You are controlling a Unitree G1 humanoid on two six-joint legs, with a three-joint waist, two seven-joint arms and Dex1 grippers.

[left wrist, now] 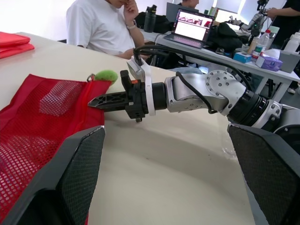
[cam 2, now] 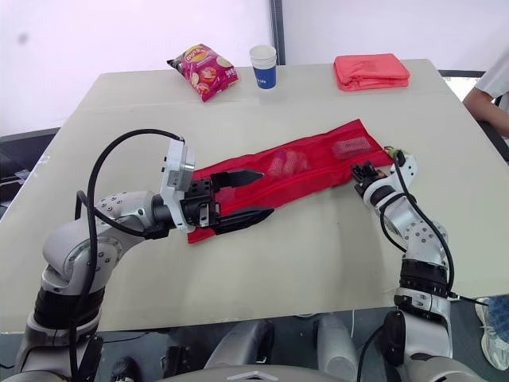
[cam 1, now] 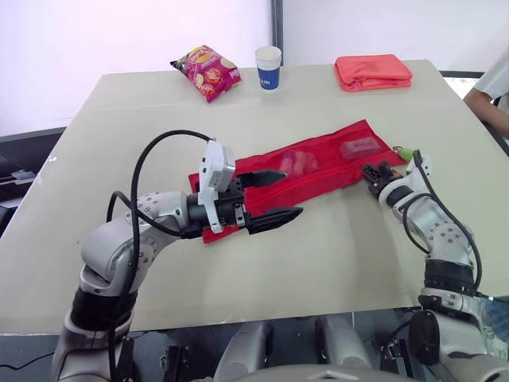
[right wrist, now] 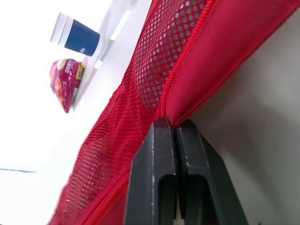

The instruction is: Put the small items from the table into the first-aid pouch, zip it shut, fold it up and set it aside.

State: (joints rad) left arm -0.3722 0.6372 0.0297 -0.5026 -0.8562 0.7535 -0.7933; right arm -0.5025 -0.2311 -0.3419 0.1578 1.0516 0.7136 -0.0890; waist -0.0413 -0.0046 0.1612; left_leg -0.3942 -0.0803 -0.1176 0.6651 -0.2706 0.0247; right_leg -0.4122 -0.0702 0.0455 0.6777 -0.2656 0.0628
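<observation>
Right hand (right wrist: 171, 126) seemingly tight on pouch (cam 1: 322, 163) edge

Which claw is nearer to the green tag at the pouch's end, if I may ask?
Right. The right claw is just beside the green tag; the left claw hovers toward the opposite end of the pouch.

One end of the first-aid pouch (cam 1: 334, 171) is hidden behind the left gripper (cam 1: 291, 192) and its wrist camera (cam 1: 215, 171). Through the mesh the small items (cam 1: 298, 161) are only pale shapes, too vague to name. A green tab (cam 1: 404, 152) at the pouch's other end is partly covered by the right gripper (cam 1: 372, 173). A person (cam 1: 491, 95) at the counter's (cam 1: 318, 263) right side is cut off by the picture's edge.
</observation>
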